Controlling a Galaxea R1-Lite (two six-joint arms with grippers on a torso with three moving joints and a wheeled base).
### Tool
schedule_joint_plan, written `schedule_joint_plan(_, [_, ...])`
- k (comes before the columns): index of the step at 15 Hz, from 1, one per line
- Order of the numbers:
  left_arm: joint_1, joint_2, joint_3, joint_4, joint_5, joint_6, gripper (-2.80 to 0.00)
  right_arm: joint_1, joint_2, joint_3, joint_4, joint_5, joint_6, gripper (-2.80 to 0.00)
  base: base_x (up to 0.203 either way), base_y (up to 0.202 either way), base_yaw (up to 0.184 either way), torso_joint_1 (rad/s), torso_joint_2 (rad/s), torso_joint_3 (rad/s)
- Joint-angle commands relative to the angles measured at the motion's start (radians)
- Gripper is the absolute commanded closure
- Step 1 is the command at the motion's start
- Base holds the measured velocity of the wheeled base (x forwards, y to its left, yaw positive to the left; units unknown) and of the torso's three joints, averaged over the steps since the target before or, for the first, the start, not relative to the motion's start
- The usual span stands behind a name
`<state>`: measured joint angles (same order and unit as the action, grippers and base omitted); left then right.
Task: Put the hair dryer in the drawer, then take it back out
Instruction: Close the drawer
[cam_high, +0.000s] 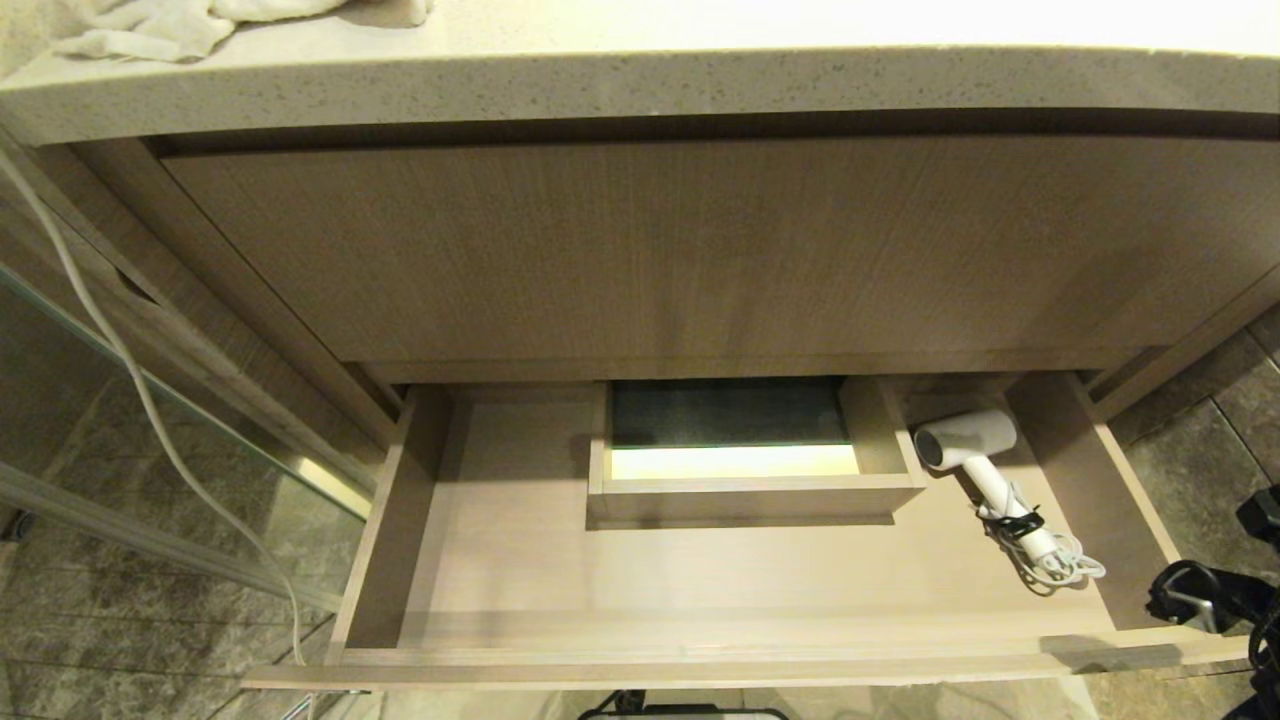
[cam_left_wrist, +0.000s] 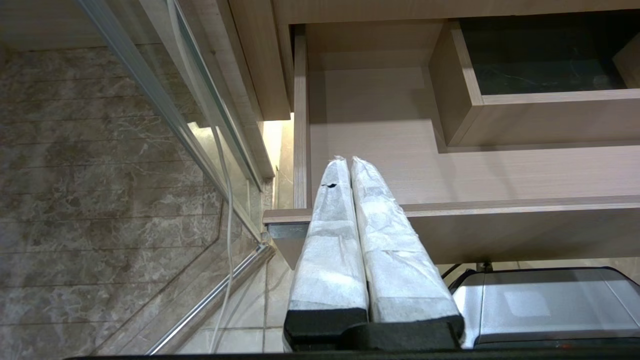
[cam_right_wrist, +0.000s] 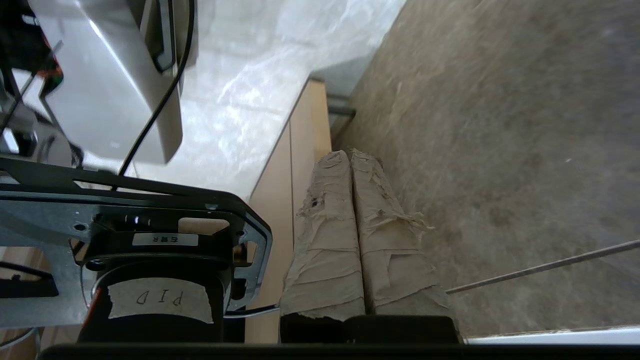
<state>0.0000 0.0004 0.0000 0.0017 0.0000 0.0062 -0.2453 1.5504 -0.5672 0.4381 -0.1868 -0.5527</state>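
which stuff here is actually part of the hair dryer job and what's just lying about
Part of the job:
- hair dryer, lying in the right end of the open drawer
- drawer
- right gripper, shut, holding nothing, outside the drawer

Just lying about:
- white cloth on the countertop
- white cable hanging at the left
- left gripper, shut, idle

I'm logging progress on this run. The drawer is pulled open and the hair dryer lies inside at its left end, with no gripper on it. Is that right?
Not quite. The hair dryer lies at the right end of the open drawer, to the right of the boxed cutout, not the left. The head view shows this. The rest holds: nothing grips it.
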Motion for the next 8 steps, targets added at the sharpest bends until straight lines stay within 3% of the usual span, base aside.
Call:
schedule_joint_plan(1, [0.0,0.001,0.001,0.0,0.0,0.0,0.0,0.0,0.1,-0.004,-0.004,0.0,-0.001,0.0,0.0,0.0,0.0,0.0,0.0,0.0])
schedule_joint_plan(8, [0.0,0.001,0.002,0.0,0.0,0.0,0.0,-0.022,0.338,-0.064,-0.132,0.01,0.011,0.0,0.0,0.0,0.0,0.0,0.0,0.0])
